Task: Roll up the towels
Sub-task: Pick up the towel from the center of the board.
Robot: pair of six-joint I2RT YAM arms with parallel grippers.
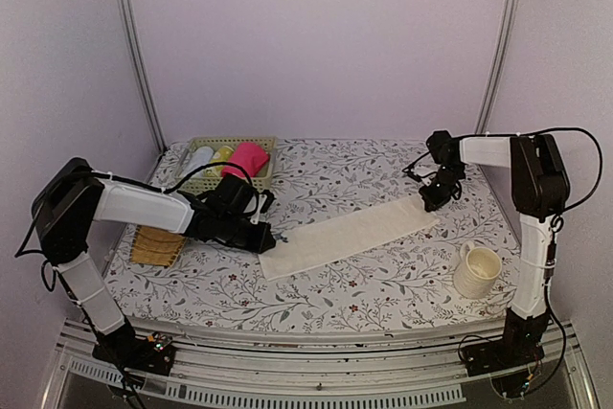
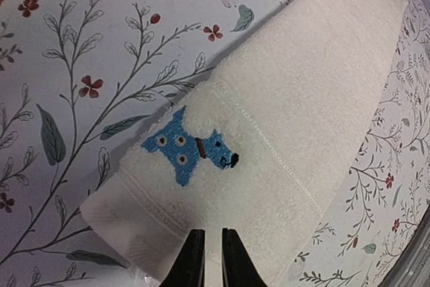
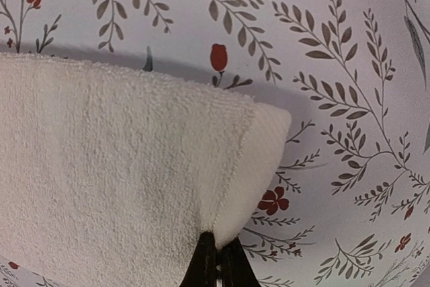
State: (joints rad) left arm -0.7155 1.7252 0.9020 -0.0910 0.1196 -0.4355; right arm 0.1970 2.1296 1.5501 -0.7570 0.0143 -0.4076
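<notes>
Cream towel point(image 1: 350, 234) lies flat, diagonal across the counter point(image 1: 364, 170). Left tool point(image 2: 213, 263) is part open over its near-left end, and right tool point(image 3: 218, 260) is clamped on the far-right corner. Pull it taut and square the edges, then roll tight (pink towel point(image 1: 247, 157) sits in the basket point(image 1: 235, 140)).

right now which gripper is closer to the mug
Right. The right gripper pinches one end of the cream towel, a little beyond the mug; the left gripper is part open over the other end, much farther off.
</notes>
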